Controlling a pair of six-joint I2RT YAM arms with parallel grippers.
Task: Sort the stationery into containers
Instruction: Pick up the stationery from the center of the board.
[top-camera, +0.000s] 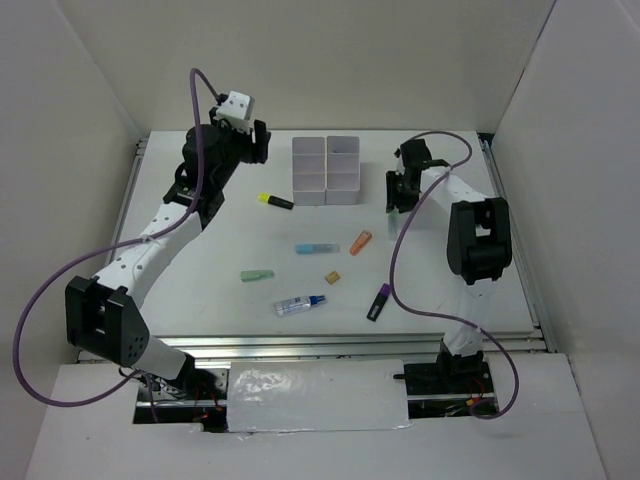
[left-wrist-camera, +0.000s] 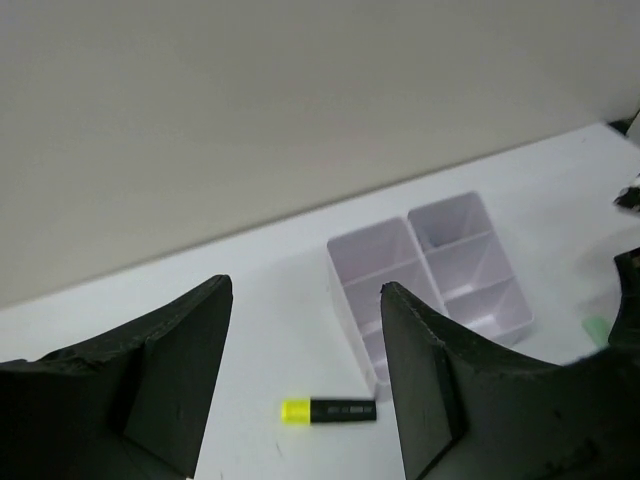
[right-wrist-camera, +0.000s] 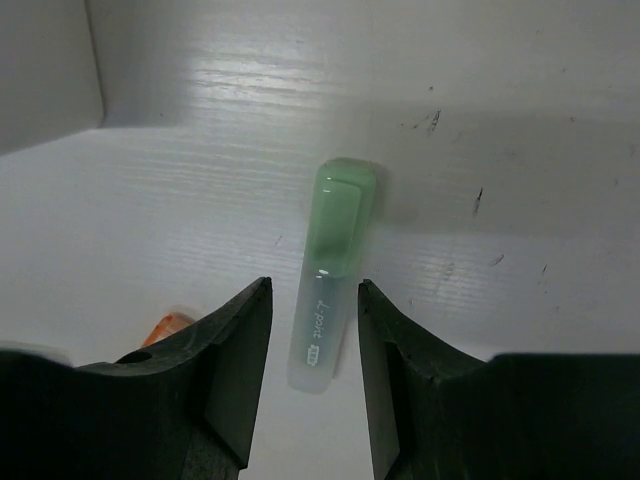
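Observation:
The white bins (top-camera: 326, 170) stand at the back centre in a 2-by-3 grid; they also show in the left wrist view (left-wrist-camera: 430, 280). My left gripper (top-camera: 245, 140) is open and empty, raised left of the bins (left-wrist-camera: 305, 285). A yellow-black marker (top-camera: 275, 201) lies below it (left-wrist-camera: 330, 410). My right gripper (top-camera: 397, 205) is open, its jaws low on either side of a green-capped clear marker (right-wrist-camera: 330, 270) lying on the table (right-wrist-camera: 313, 284). Light-blue (top-camera: 317, 248), orange (top-camera: 361, 241), green (top-camera: 257, 275) and purple (top-camera: 378, 302) markers, a tan block (top-camera: 332, 277) and a blue-capped white tube (top-camera: 299, 304) lie mid-table. No thin dark pen shows.
White walls enclose the table on the left, back and right. The orange marker's end (right-wrist-camera: 165, 328) shows just left of my right gripper's left finger. The right arm's upright link (top-camera: 478, 240) stands at the right side.

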